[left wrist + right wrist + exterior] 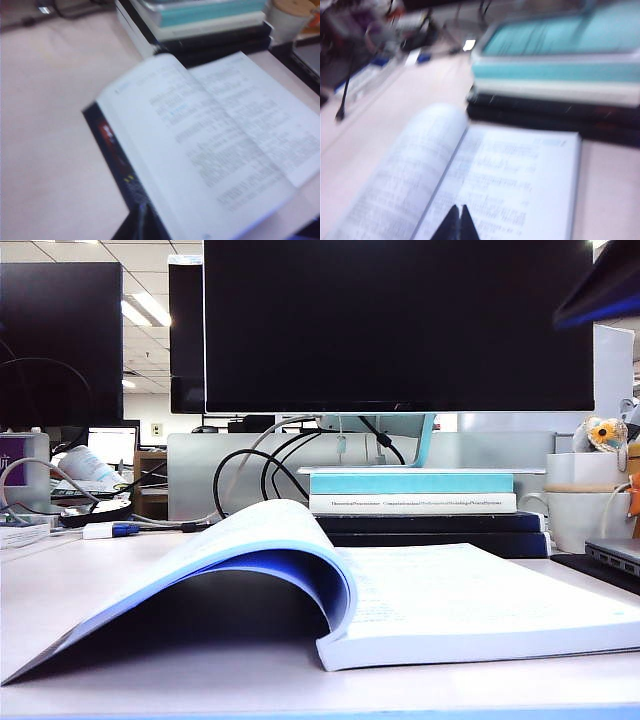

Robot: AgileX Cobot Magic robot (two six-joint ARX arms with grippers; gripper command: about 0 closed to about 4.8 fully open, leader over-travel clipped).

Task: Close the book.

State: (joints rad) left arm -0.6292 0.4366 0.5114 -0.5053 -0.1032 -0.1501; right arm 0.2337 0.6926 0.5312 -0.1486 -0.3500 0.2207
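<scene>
White-paged book (440, 600) open, left tool (142, 220) blurred, right tool (458, 222) tips together.

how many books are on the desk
4, maybe more: the open book in front, and behind it a stack with a teal-and-white book on two thin black books.

Behind my workspace, a teal-and-white book (412, 490) lies flat atop a stack of thin black books (430, 530) on the pale table (120, 570). A large dark monitor (398, 325) stands above them, with black and grey cables (255, 470) looping down beneath it. To the right sits a white mug (590, 505), with a small plush toy (603, 432) showing above it. A laptop corner (612, 558) shows at the right edge.
</scene>
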